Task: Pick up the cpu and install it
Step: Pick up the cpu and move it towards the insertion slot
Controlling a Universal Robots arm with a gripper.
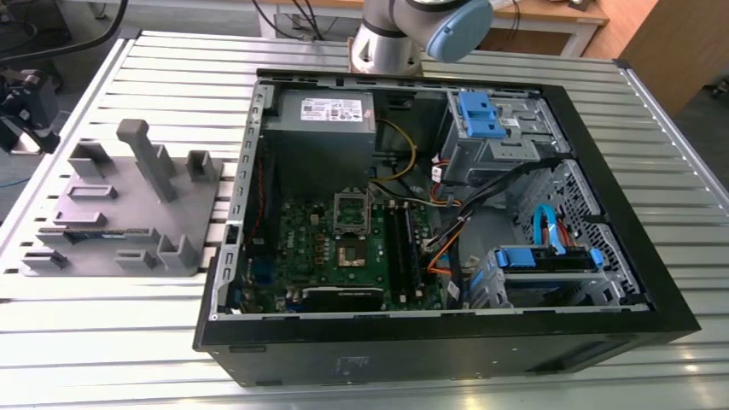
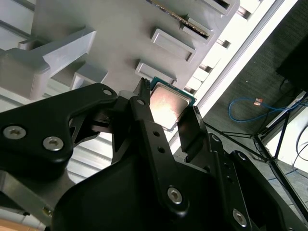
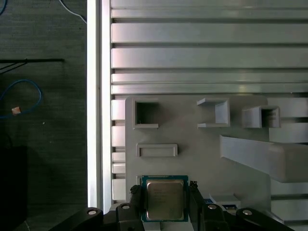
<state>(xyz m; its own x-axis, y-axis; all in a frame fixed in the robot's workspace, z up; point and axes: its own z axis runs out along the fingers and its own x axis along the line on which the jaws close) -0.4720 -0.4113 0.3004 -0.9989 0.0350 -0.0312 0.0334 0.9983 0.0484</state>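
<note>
End effector: my end effector [image 3: 165, 196] is closed onto the cpu [image 3: 165, 199]. One finger [image 3: 136, 198] is pressed to one edge and the other finger [image 3: 195, 196] to the opposite edge, and I see no gap on either side.
Same grip, other camera: in the second wrist view the cpu [image 2: 168, 103] sits between my fingertips [image 2: 143, 96], right at the tip of my end effector [image 2: 166, 108].
Direction: the cpu lies dead ahead of me and centred between the fingers, off to neither side.
Axis: the cpu is close to square, so I find no real long axis. My grip line runs straight across it from edge to edge, square to its sides.
Where it is: the cpu is held in the air, well above the level of the grey tray [image 3: 192, 125], close to the tray's border on the side where the bench [image 3: 207, 48] ends and the dark floor [image 3: 48, 134] begins. It is not resting in its pocket but well clear of it.
Look of the cpu: a small flat chip with a dull silver metal lid that catches a soft glare, and a thin green rim showing all round it.
Destination: I judge this to be the motherboard [image 1: 341, 248] inside the open computer case [image 1: 456, 342], well apart from the tray [image 1: 114, 213], toward the exterior view's right.
</note>
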